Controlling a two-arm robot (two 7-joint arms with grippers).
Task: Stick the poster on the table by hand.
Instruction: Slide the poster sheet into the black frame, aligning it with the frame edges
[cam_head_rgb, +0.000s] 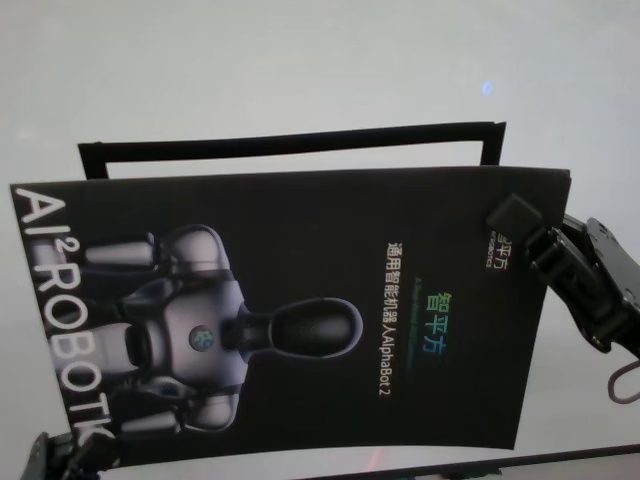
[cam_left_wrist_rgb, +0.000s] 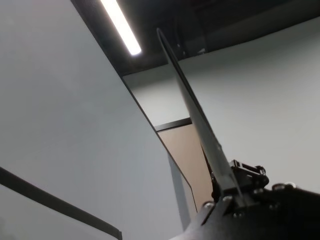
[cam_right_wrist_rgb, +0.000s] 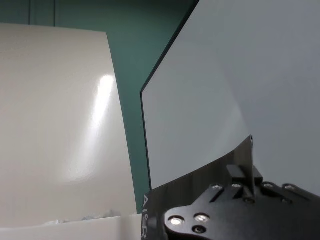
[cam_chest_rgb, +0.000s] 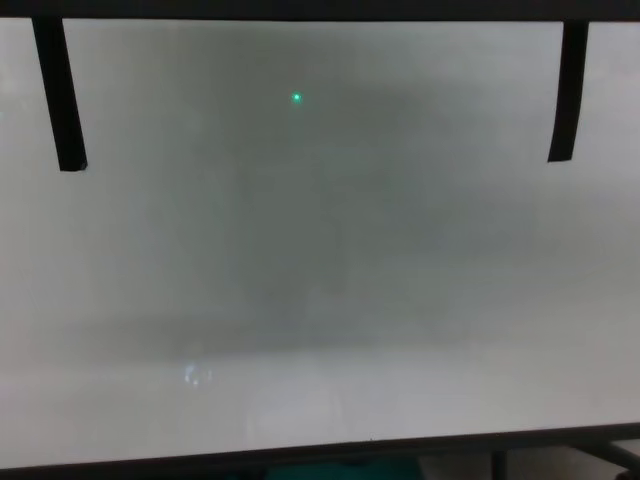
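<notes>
The black glossy poster (cam_head_rgb: 300, 300), printed with a grey robot figure and white letters, is held flat above the white table (cam_head_rgb: 300, 70). My right gripper (cam_head_rgb: 515, 215) is shut on its far right corner. My left gripper (cam_head_rgb: 75, 445) is shut on its near left corner and is mostly out of the head view. In the left wrist view the poster (cam_left_wrist_rgb: 192, 105) shows edge-on, clamped in the left gripper (cam_left_wrist_rgb: 227, 187). In the right wrist view the poster (cam_right_wrist_rgb: 200, 180) curves up into the right gripper (cam_right_wrist_rgb: 247, 177).
A long black tape strip (cam_head_rgb: 290, 142) with short turned-down ends lies on the table beyond the poster. The chest view shows two narrow tape strips, one left (cam_chest_rgb: 60, 95) and one right (cam_chest_rgb: 568, 90). The table's dark near edge (cam_head_rgb: 560, 462) runs below the poster.
</notes>
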